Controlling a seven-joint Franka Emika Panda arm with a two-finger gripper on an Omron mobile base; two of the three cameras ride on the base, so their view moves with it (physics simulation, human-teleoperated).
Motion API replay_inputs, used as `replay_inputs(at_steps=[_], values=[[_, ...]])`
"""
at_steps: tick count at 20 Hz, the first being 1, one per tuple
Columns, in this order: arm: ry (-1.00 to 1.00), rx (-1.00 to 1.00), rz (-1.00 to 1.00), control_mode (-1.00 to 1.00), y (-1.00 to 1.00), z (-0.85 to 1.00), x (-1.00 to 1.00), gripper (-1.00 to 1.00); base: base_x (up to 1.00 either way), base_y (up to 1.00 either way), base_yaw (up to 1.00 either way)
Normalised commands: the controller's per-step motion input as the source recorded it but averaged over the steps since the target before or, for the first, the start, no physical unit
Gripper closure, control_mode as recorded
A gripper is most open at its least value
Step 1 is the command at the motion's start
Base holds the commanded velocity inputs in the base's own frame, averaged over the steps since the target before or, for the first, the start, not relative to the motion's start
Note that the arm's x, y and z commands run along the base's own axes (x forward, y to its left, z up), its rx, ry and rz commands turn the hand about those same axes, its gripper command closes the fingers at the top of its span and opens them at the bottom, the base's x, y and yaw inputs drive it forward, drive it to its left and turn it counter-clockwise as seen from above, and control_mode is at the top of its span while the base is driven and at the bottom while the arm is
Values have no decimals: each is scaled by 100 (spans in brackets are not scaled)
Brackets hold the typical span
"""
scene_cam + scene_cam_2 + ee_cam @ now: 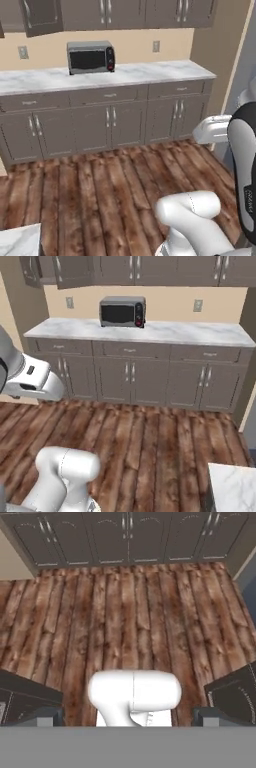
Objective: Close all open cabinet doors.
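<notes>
Grey-brown cab. doors (74, 270) (two, upper L) hang open, long axis vert.

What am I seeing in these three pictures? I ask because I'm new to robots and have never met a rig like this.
They show a simulated kitchen and one white robot arm on a drivable base. Two pictures come from cameras on that base, behind the arm's left and right; the third looks along the gripper, whose two fingertips stand wide apart with nothing between them. A microwave sits on the marble-look counter. Above, two wall-cabinet doors hang open at the left.
</notes>
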Motion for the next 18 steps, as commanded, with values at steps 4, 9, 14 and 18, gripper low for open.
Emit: replay_inputs(at_steps=[4, 9, 14, 18], values=[[0, 0, 0, 100, 0, 0, 0, -100, 98, 15, 10], [0, 0, 0, 100, 0, 0, 0, -100, 100, 11, 1], [0, 0, 0, 100, 0, 0, 0, -100, 100, 17, 0], [0, 0, 0, 100, 0, 0, 0, -100, 100, 44, 0]])
